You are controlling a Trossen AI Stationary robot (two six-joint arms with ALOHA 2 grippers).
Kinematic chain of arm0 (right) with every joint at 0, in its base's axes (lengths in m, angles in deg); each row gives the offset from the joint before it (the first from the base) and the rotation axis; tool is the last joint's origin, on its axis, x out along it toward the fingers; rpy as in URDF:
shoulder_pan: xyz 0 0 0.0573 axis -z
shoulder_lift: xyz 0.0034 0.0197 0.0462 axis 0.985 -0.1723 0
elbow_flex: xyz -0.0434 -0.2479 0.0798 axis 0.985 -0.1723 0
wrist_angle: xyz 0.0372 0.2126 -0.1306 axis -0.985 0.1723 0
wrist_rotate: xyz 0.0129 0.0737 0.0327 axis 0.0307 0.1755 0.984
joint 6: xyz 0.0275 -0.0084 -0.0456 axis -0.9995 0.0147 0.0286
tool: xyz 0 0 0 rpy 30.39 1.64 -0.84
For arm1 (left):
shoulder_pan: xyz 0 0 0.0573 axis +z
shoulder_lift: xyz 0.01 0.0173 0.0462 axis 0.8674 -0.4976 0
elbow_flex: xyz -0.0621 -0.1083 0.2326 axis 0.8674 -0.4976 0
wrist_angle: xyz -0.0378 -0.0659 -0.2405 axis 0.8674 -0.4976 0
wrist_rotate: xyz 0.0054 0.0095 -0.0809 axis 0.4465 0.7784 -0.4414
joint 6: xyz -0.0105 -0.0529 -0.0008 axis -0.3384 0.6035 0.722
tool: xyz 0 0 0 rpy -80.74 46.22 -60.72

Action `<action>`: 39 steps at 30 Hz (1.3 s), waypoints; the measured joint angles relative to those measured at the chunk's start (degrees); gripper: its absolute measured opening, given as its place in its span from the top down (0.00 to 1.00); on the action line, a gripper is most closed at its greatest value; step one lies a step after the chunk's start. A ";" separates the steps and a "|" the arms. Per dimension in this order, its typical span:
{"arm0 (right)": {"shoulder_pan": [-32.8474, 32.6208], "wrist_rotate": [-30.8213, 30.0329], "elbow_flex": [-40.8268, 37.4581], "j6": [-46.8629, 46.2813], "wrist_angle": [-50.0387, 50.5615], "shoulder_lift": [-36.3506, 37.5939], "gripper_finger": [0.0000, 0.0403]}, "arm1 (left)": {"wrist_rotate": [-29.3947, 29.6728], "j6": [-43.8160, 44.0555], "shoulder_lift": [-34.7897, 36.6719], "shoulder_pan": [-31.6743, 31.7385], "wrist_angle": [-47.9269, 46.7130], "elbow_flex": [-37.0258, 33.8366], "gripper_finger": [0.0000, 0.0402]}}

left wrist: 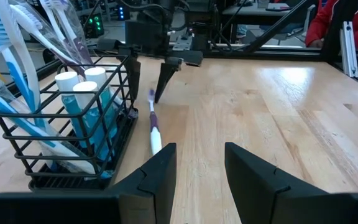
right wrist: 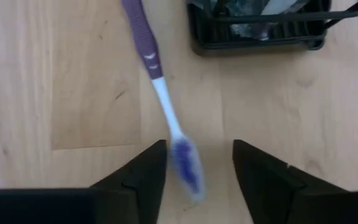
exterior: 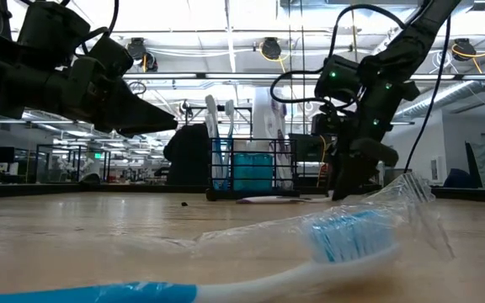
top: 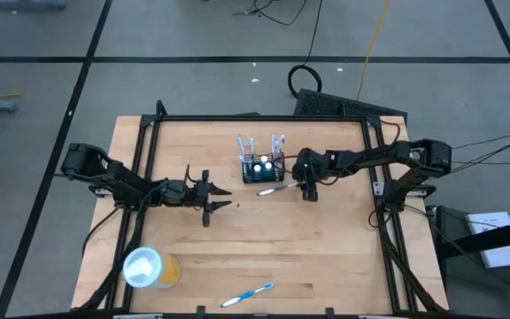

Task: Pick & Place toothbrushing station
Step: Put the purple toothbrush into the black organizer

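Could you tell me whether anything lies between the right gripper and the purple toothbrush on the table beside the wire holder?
Nothing visible does. The right gripper hangs open straight above the purple toothbrush, whose bristle head lies between its fingers, on bare wood just in front of the black wire-mesh holder. The left gripper waits apart.

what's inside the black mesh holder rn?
The black mesh holder holds upright toothbrushes and three white-capped teal tubes. The tubes' lower ends and the holder's floor are visible through the mesh.

Black wire-mesh holder, purple-white toothbrush
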 joint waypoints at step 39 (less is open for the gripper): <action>-37.41 -7.51 1.16 -35.22 3.74 0.52 0.99 | 1.24 8.39 -1.50 -10.30 -62.62 32.11 0.65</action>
